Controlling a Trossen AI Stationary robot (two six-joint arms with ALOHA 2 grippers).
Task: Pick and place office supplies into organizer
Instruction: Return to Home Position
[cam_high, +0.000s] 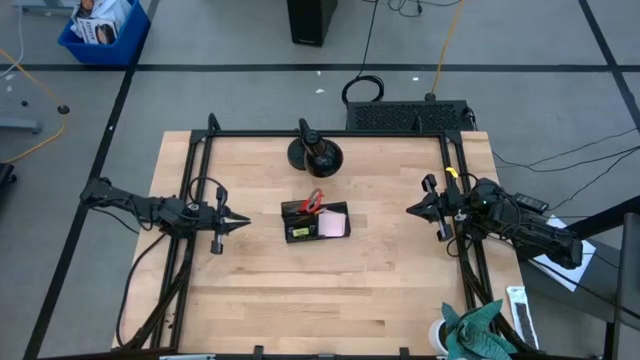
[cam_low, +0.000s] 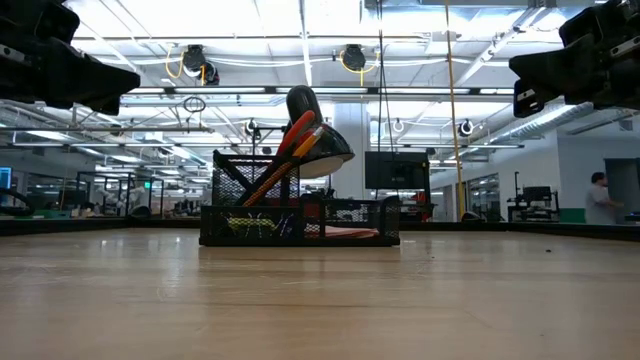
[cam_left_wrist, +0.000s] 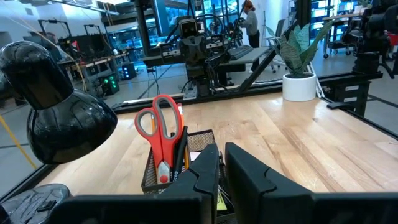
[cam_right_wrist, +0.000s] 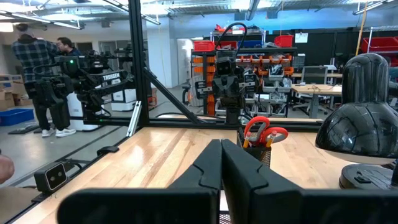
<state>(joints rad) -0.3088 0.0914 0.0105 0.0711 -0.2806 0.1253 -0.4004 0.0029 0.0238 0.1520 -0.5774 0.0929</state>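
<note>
My left gripper (cam_high: 240, 219) and right gripper (cam_high: 413, 209) are both pinched closed on nothing. The organizer (cam_high: 286, 222) sits between their tips, well apart from each, holding red scissors (cam_high: 313, 199) and pink notes (cam_high: 333, 227).

High camera looks straight down on the pale wooden bench (cam_high: 300, 300); low one skims it level; both wrist cameras face inward, sharing the black mesh organizer (cam_low: 300, 238), seemingly close

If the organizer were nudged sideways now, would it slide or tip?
Probably slide: the organizer sits low and wide on the table. Its mesh walls suggest little weight, so it may skid easily. The scissors stand tall inside and might shift.
</note>
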